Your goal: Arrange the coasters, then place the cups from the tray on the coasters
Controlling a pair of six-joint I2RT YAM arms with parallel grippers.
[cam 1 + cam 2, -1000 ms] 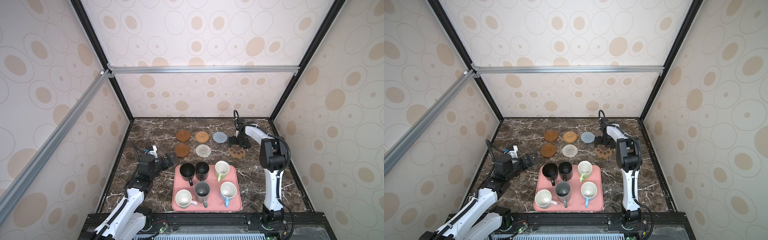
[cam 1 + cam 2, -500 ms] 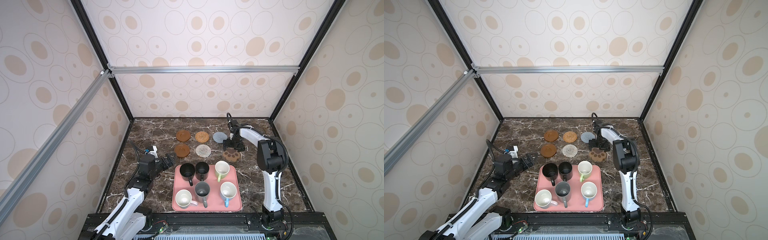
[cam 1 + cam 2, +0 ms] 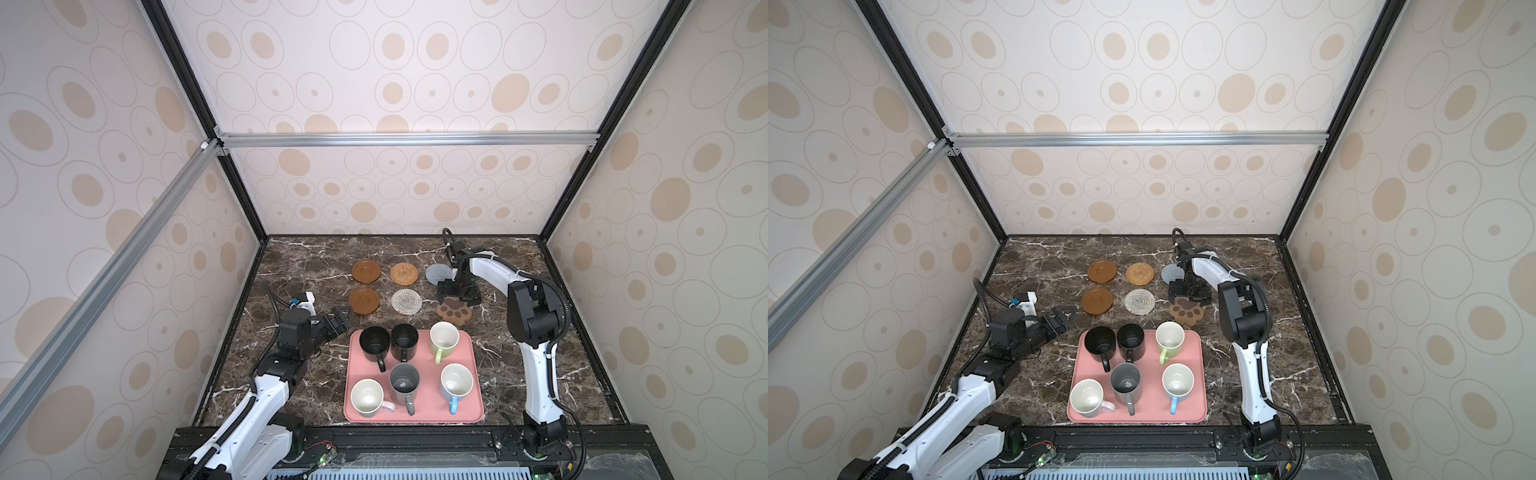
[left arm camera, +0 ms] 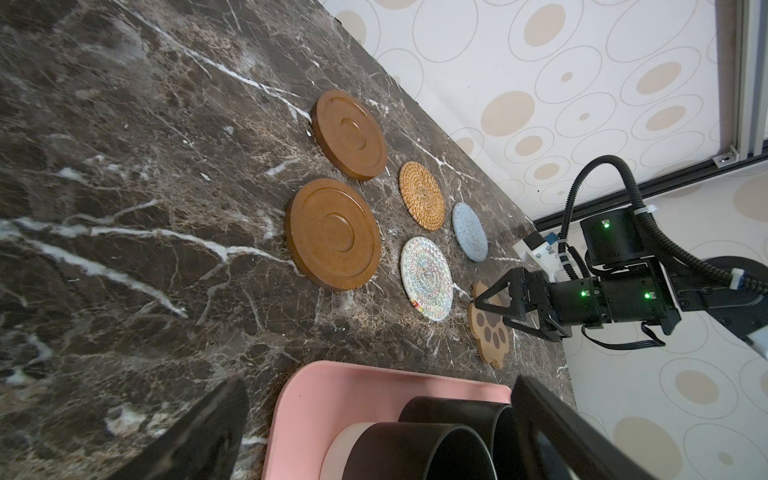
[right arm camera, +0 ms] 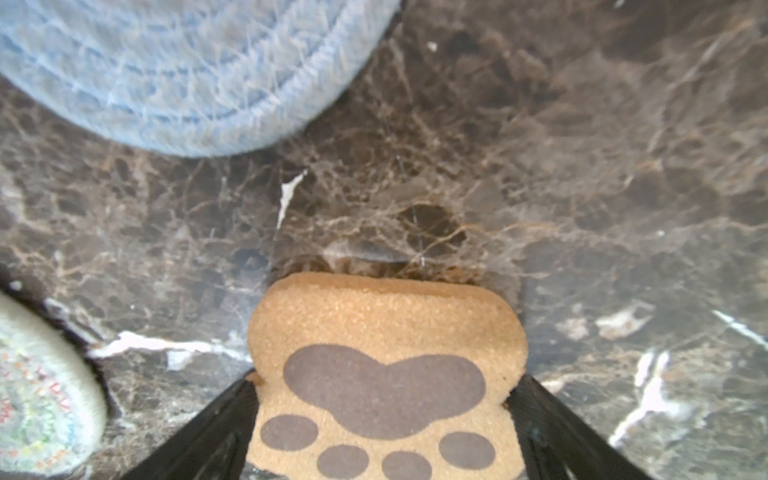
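Paw coaster [image 3: 454, 312] flat on tabletop [image 3: 307, 266], R of whitish coaster [image 3: 406, 301], just beyond pink tray [image 3: 430, 403]'s far R corner. R gripper [image 3: 459, 300] straddles its far edge, jaws spread wide. L gripper [image 3: 338, 318] agape, empty, L of tray.

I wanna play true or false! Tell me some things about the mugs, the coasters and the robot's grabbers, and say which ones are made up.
1. All the mugs stand on the pink tray. True.
2. A mug sits on the paw coaster. False: nothing stands on it. The right gripper is down at it, with its jaws open on either side.
3. The left gripper holds a black mug. False: the left gripper is open and empty, beside the tray.
4. The rattan coaster lies between a wooden disc and the blue-grey coaster. True.
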